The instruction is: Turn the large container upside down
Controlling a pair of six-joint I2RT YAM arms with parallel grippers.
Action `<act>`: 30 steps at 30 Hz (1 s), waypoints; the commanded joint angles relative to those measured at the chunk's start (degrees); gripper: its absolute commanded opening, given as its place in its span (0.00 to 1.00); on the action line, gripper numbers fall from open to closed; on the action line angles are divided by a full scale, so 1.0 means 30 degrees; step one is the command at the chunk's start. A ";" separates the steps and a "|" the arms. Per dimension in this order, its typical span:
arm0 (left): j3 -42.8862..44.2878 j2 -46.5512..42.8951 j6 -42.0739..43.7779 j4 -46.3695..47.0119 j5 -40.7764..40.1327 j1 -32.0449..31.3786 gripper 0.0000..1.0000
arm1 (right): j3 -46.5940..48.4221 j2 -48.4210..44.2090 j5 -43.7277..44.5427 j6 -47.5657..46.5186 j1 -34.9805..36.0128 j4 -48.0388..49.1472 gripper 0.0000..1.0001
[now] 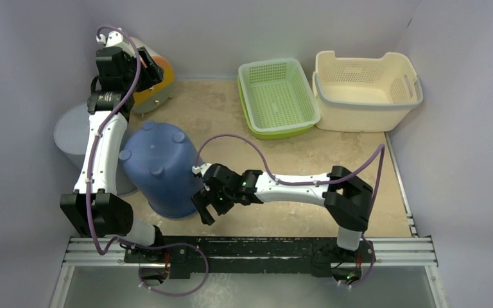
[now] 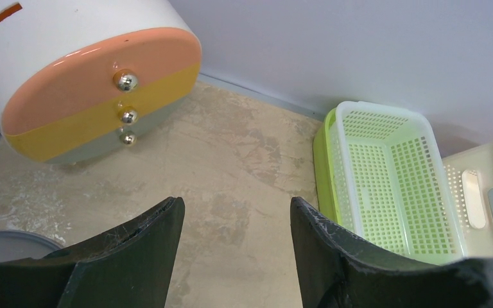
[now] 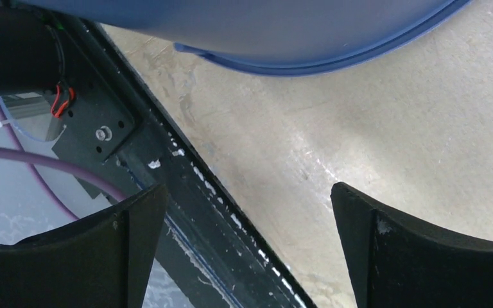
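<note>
The large blue container (image 1: 160, 168) stands mouth down on the table at the left, its round feet facing up. Its rim and wall also fill the top of the right wrist view (image 3: 263, 32). My right gripper (image 1: 204, 206) is open and empty, low beside the container's near right rim, not touching it; in the right wrist view (image 3: 249, 189) its jaws stand wide apart over the table's front edge. My left gripper (image 1: 149, 69) is raised at the back left, open and empty (image 2: 236, 205), above bare table.
A white drawer unit with orange and yellow fronts (image 2: 96, 96) sits at the back left. A grey round bin (image 1: 70, 131) stands left of the blue container. A green basket (image 1: 277, 96) and a cream basket (image 1: 366, 90) stand at the back right. The black base rail (image 3: 167, 167) runs along the near edge.
</note>
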 commanded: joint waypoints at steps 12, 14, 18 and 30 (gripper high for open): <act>0.0562 -0.0060 0.0721 0.0317 0.0160 0.0001 0.61 | 0.2687 0.2684 0.6331 0.3597 -0.3574 0.1437 1.00; 0.0547 -0.0054 0.0773 0.0267 0.0166 0.0001 0.61 | 0.3389 0.3139 0.7287 0.3452 -0.3866 0.1349 1.00; 0.0452 -0.0117 0.0780 0.0336 0.0187 -0.0006 0.61 | 0.4761 0.4202 0.7764 0.2905 -0.4491 0.1967 1.00; 0.0166 -0.0671 0.0475 0.0706 0.0213 -0.0003 0.61 | 1.3769 1.0110 0.4416 -0.0452 -0.7000 0.3110 1.00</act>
